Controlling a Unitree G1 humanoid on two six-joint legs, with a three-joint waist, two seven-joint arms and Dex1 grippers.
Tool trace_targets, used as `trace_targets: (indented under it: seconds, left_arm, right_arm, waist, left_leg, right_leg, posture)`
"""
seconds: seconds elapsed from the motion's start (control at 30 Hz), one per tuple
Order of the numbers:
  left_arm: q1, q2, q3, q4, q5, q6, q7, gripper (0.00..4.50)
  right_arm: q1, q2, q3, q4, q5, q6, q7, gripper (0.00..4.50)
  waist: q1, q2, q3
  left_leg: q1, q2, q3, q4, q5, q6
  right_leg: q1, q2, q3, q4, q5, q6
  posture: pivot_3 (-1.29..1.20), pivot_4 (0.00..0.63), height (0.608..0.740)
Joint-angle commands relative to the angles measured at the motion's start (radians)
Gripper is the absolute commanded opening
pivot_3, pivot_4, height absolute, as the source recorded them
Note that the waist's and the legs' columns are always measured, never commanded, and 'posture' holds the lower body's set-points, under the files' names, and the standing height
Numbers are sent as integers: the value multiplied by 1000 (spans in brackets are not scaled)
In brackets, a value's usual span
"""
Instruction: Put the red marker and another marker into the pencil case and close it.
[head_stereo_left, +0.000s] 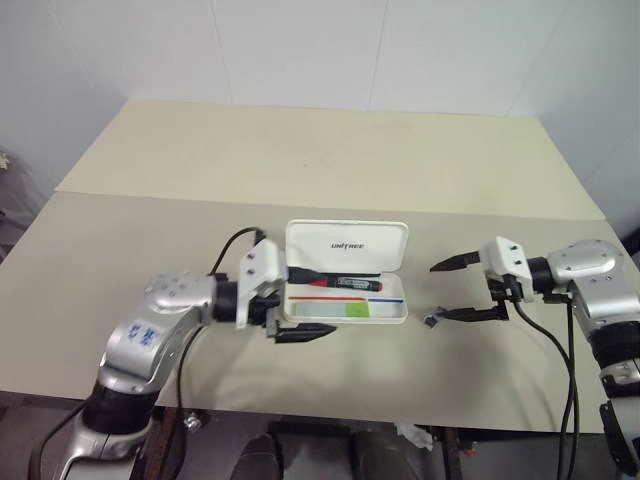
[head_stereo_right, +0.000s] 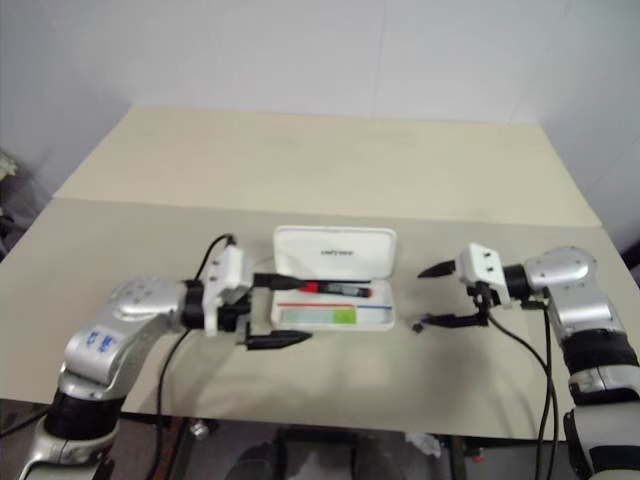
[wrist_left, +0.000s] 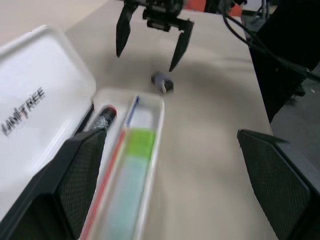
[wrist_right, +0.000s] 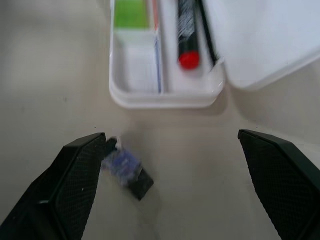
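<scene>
One marker is in: the red marker (head_stereo_left: 352, 283) lies inside the pencil case (head_stereo_left: 345, 241), which sits open on the desk (head_stereo_left: 300, 160), lid up. You've the other marker and closing left. Left gripper (head_stereo_left: 298, 303) spread, empty, at the case's left end. Right gripper (head_stereo_left: 448, 290) spread, empty, right of the case, beside a small dark marker (head_stereo_left: 431, 321).

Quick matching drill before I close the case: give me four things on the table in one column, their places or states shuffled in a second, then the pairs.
1. red marker
2. flat green piece
3. pencil case
4. small dark marker

A. lid standing open
B. on the table, right of the case
C. in the tray, along the hinge side
D. in the tray, along the near side

Pairs: 1-C, 2-D, 3-A, 4-B
</scene>
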Motion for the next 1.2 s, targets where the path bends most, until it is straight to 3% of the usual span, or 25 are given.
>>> trace_targets:
  seconds: [0.03, 0.47, 0.9, 1.0, 1.2]
  left_arm:
    - [47, 45, 58, -8, -46, -99, -51, 4468]
    - [81, 149, 165, 156, -71, -262, -93, 4468]
    - [51, 178, 174, 197, -67, -303, -83, 4468]
    - [50, 177, 175, 194, -66, -302, -75, 4500]
    - [51, 176, 174, 183, -63, -298, -56, 4500]
  right_arm:
    - [-63, -40, 82, 40, 25, -84, 70, 4500]
    - [-168, -130, 368, 88, 121, -203, 70, 4500]
    - [-188, -90, 436, 130, 115, -243, 70, 4500]
    - [-195, -67, 425, 159, 102, -243, 70, 3967]
    - [-209, -40, 413, 214, 96, -259, 70, 1944]
  waist:
    - [1, 0, 0]
    - [-1, 1, 1]
    - [-1, 2, 1]
    - [-2, 2, 1]
    - [-5, 2, 1]
  left_leg:
    - [0, 0, 0, 0, 0, 0]
    - [0, 1, 0, -2, 0, 1]
    - [0, 2, -1, -3, 0, 1]
    - [0, 2, 0, -3, 0, 1]
    - [1, 2, 0, -2, 0, 0]
  right_leg:
    - [0, 0, 0, 0, 0, 0]
    - [-1, -2, 0, 0, -1, -1]
    - [-1, -2, -1, 1, -1, -2]
    - [-1, -2, -1, 1, -1, -2]
    - [-1, -2, 0, 3, -1, -2]
  posture:
    - [0, 150, 740]
    - [0, 150, 740]
    - [0, 150, 740]
    - [0, 150, 740]
    - [0, 150, 740]
